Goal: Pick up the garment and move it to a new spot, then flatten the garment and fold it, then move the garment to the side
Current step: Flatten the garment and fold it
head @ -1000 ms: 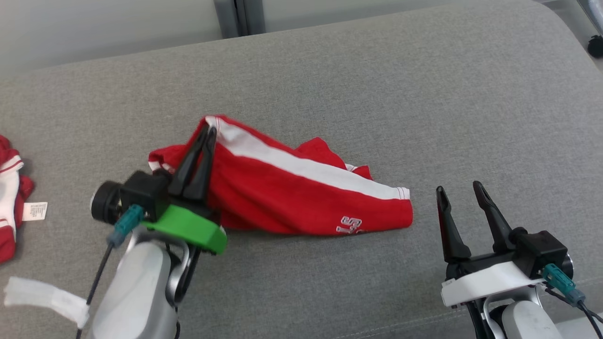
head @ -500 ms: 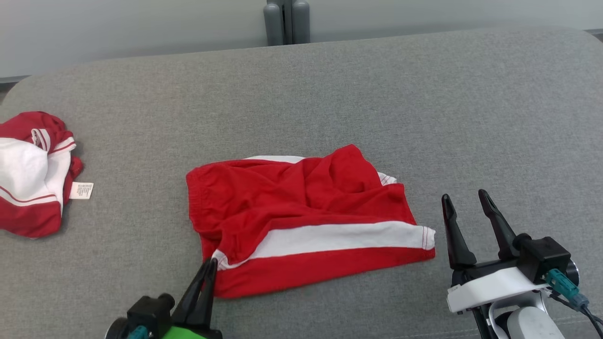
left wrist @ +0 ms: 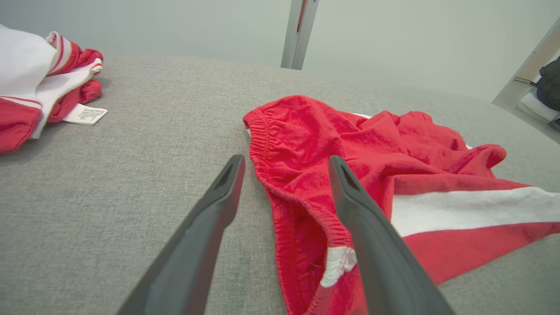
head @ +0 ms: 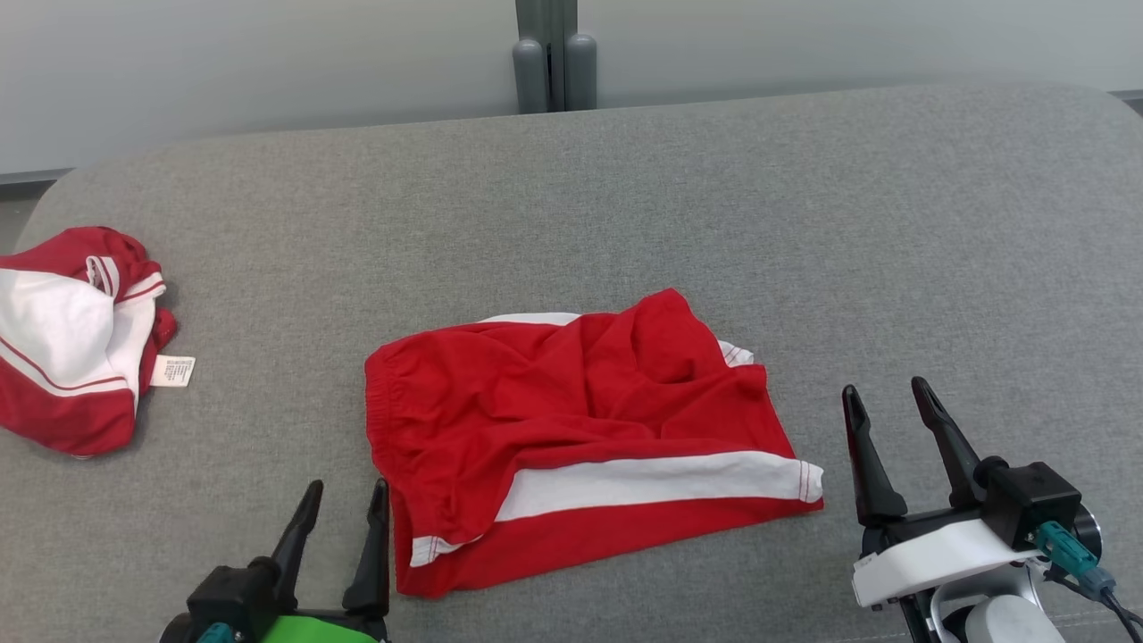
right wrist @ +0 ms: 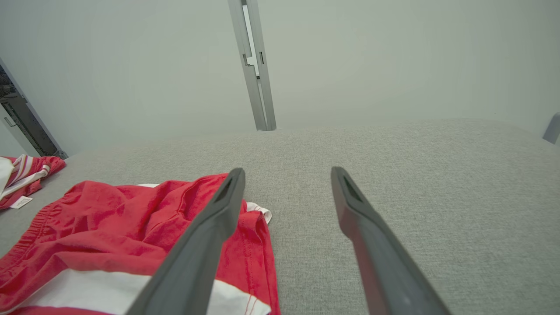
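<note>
Grey fabric surface (head: 804,223), pale wall (head: 268,71) behind, red garment (head: 580,402) lying rumpled

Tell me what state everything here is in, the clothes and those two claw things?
Shorts: lying on the grey surface, spread but wrinkled, not folded, held by nothing.
Second garment: bunched in a heap at the far left, label showing.
Left gripper: open, empty, at the shorts' near left corner.
Right gripper: open, empty, just right of the shorts.

A crumpled red-and-white cloth (head: 67,357), perhaps a shirt, lies on grey upholstery (head: 804,223).
</note>
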`<state>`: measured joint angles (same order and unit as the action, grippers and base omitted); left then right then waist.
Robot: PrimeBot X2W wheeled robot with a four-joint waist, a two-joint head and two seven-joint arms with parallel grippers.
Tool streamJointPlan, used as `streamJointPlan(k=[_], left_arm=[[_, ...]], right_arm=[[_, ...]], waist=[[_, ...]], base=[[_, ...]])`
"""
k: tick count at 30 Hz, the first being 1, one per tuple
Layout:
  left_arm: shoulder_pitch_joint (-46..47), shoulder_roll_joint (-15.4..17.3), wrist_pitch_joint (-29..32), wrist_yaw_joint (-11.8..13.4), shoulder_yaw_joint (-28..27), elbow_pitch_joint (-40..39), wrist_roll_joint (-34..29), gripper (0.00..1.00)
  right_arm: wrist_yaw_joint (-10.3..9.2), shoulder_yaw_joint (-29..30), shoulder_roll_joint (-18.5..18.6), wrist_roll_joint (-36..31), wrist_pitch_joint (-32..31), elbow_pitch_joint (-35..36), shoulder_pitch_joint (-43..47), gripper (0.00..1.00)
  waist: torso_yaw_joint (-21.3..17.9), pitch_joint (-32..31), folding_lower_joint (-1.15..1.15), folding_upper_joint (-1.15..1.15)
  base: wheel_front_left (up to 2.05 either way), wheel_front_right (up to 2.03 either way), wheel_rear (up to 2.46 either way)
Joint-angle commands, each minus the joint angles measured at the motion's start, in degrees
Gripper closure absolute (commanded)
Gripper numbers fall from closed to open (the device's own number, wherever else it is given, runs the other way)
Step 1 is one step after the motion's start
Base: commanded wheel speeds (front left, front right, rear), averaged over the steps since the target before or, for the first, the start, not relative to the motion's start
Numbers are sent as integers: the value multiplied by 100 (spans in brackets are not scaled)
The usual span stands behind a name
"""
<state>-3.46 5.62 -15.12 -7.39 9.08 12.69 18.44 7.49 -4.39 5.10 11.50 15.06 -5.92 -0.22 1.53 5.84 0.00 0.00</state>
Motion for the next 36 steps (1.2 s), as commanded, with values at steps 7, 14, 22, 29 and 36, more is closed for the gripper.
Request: streamJointPlan(k=[7, 14, 22, 29, 36], left_arm=[[141, -80, -3, -15, -668, -283, -185, 0], [244, -82, -3, -16, -1080, -364, -396, 0], [183, -22, -3, -16, -1256, -346, -544, 0], [158, 9, -3, -16, -1207, -164, -575, 0], [341, 46, -3, -15, -1168, 46, -632, 0]], right_arm=[[2, 16, 38, 40, 16, 8, 131, 0], [2, 4, 86, 17, 16, 63, 182, 0], [1, 12, 181, -56, 16, 120, 382, 0], [2, -59, 195, -175, 16, 124, 439, 0], [1, -128, 198, -236, 16, 78, 406, 0]], waist=[[-67, -145, 0, 0], [-129, -255, 0, 0], [-185, -449, 0, 0], [-202, -517, 0, 0], [-167, -514, 0, 0]], base=[[0, 0, 0], [0, 0, 0], [0, 0, 0], [0, 0, 0], [0, 0, 0]])
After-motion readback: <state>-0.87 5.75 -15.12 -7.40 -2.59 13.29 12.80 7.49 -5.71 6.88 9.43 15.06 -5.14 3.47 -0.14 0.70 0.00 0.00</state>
